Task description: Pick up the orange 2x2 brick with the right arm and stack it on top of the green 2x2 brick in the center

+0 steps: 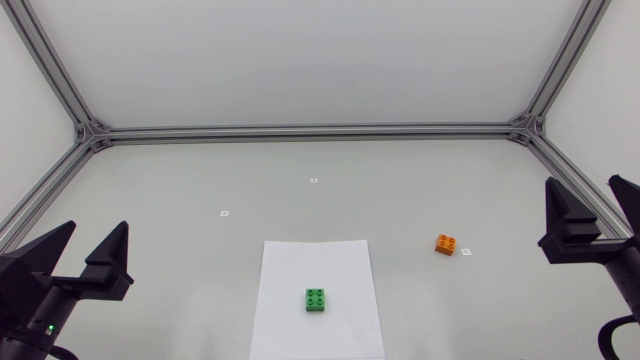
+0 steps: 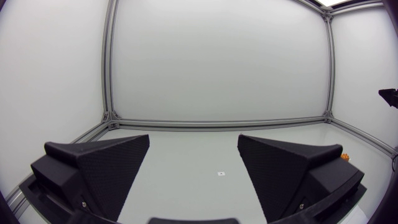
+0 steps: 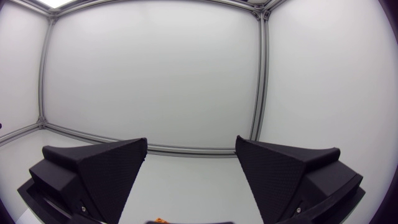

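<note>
From where I stand, the job looks to be at its very first step; nothing is lifted, and the reach for the brick is only just begun. The orange brick (image 1: 447, 243) sits on the bare desk (image 1: 200, 180), studs up, off to the right of the white sheet (image 1: 290, 270) and apart from it, with a small square mark just beside it. The green brick (image 1: 316, 300) rests on that sheet, toward its near end, well apart from the orange one.

The right tool (image 1: 586, 192) hangs at the desk's right edge, its two fingers spread apart with nothing between them; the left tool (image 1: 97, 232) sits at the left edge, likewise spread and empty.

To my eye, the next move calls for the right arm to swing inward and down over the orange brick, set its fingers either side of two opposite faces, and close; only after that come the lift, the carry across to the sheet, and lining up the studs over the green brick.

By count: one orange brick; one green brick; one white sheet; three small square marks on the desk; two tools, both unladen.
</note>
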`<state>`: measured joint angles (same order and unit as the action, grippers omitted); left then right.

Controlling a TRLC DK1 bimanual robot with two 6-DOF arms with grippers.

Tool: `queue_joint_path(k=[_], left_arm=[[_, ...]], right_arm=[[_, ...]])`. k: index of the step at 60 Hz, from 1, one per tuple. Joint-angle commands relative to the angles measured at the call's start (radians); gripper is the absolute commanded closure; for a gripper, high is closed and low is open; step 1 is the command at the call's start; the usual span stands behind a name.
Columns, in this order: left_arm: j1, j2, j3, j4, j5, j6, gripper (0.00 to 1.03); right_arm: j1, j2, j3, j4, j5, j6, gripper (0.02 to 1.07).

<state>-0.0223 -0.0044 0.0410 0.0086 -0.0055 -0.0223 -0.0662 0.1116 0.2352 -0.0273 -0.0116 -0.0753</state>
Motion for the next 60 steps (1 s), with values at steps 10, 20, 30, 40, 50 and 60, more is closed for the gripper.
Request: queue_joint_path(k=[10, 20, 30, 40, 50, 60], left_arm=[[0.005, -0.008, -0.041, -0.013, 0.004, 0.013, 0.04], [0.005, -0.008, -0.041, -0.013, 0.004, 0.013, 0.04], [0.005, -0.008, -0.041, -0.015, 0.004, 0.013, 0.04], [0.005, -0.008, -0.041, -0.015, 0.004, 0.013, 0.04], [0.005, -0.008, -0.041, -0.015, 0.004, 0.013, 0.04], [0.005, -0.008, -0.041, -0.015, 0.006, 0.013, 0.04]], right_arm=[[0.006, 0.240, 0.184, -0.022, -0.005, -0.009, 0.06], [0.005, 0.441, 0.328, -0.097, -0.010, -0.009, 0.06], [-0.003, 0.612, 0.451, -0.189, -0.010, -0.009, 0.06], [-0.029, 0.815, 0.618, -0.379, -0.013, -0.052, 0.06], [-0.030, 0.956, 0.714, -0.500, -0.011, -0.167, 0.06], [-0.027, 1.048, 0.748, -0.540, -0.021, -0.215, 0.06]])
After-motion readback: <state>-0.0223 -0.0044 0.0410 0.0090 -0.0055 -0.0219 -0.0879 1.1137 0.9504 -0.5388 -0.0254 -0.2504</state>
